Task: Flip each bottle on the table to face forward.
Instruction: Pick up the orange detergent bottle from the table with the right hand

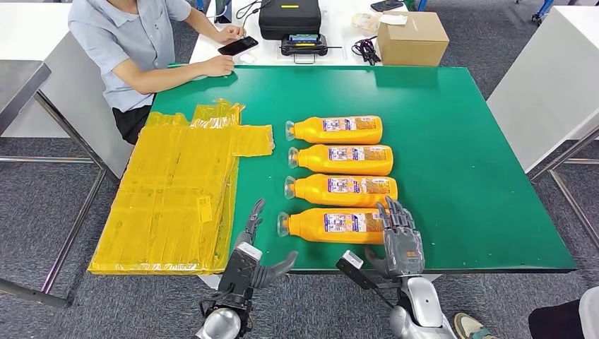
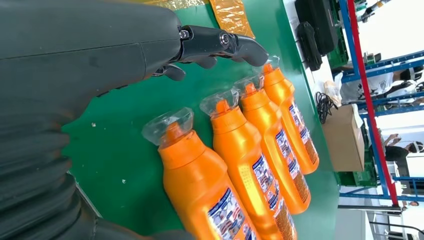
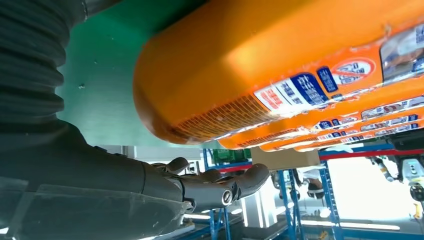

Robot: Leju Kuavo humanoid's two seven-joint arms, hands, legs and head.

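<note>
1. Across a green work table [image 1: 480, 176], four orange bottles lie on their sides in a neat column, caps toward the robot's left and bases toward its right, close together and parallel; the layout looks meant to let each be rolled over in turn.
2. Spread over the table's left side, a yellow plastic sheet [image 1: 176, 205] drapes past the near edge, with a strip reaching close to the farther bottles' caps.
3. At the far end, a person [image 1: 134, 49] sits resting a hand by a phone [image 1: 237, 46]; a cardboard box [image 1: 412, 37] and a black case [image 1: 289, 15] stand beyond the green surface.
4. Nearest the robot, the closest bottle [image 1: 332, 226] shows a printed label upward, as do the other three: the second bottle [image 1: 342, 189], third bottle [image 1: 342, 159] and farthest bottle [image 1: 335, 130]. Whether these labels are fronts or backs cannot be told.
5. By the closest bottle's base, the right hand [image 1: 400, 236] is raised with its fingers spread and holds nothing; the wrist view shows its fingers clear of the bottle's end, likely poised to take it.
6. Off the near edge, left of the caps, the left hand [image 1: 253, 248] hovers with fingers apart, also holding nothing, apparently ready to steady the neck.
</note>
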